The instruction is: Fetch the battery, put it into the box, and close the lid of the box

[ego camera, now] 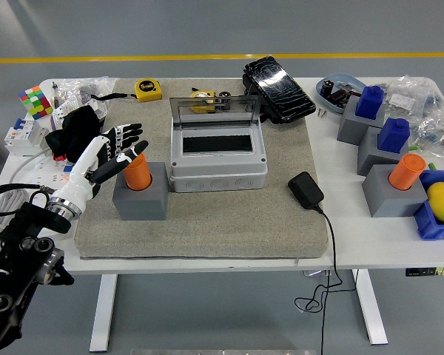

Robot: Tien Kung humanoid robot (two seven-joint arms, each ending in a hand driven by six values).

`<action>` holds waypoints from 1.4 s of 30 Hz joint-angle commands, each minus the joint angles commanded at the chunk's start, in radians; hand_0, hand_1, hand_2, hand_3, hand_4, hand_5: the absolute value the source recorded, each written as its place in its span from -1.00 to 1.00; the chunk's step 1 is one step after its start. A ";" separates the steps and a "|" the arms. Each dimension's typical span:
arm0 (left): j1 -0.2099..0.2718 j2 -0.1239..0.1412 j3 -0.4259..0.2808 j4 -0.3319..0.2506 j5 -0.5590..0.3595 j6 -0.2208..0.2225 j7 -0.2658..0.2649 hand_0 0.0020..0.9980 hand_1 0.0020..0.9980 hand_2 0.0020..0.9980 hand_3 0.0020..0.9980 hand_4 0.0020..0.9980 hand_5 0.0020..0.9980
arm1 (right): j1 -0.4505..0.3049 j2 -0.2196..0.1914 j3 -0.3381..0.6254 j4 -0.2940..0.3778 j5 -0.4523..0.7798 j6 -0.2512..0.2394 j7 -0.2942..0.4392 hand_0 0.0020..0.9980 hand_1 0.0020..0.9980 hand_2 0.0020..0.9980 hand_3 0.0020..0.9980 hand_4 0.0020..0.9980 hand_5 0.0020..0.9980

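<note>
Box point(217, 151) mouth open from above, lid point(214, 111) upright behind it. Grey block point(140, 198) crowds its left; open mat point(229, 222) in front.

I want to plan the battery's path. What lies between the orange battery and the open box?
In the head view, only the right wall of its grey block and a narrow strip of grey mat separate the orange battery from the open box.

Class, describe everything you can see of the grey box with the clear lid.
The grey box is a rectangular, plastic-looking enclosure lying in the middle of the grey mat. Its clear lid stands open, hinged at the far edge and tilted back. A dark rectangular opening shows in its top face, and round marks line its front wall. Nothing can be seen inside. The left hand is apart from it, at the orange cylinder.
</note>
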 joint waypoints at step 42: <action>-0.023 -0.042 0.127 0.159 -0.051 0.157 -0.295 -0.01 -0.09 -0.07 0.01 1.00 -0.89 | 0.004 0.005 -0.012 0.002 0.002 0.000 0.006 0.09 0.20 0.17 0.09 0.84 -0.09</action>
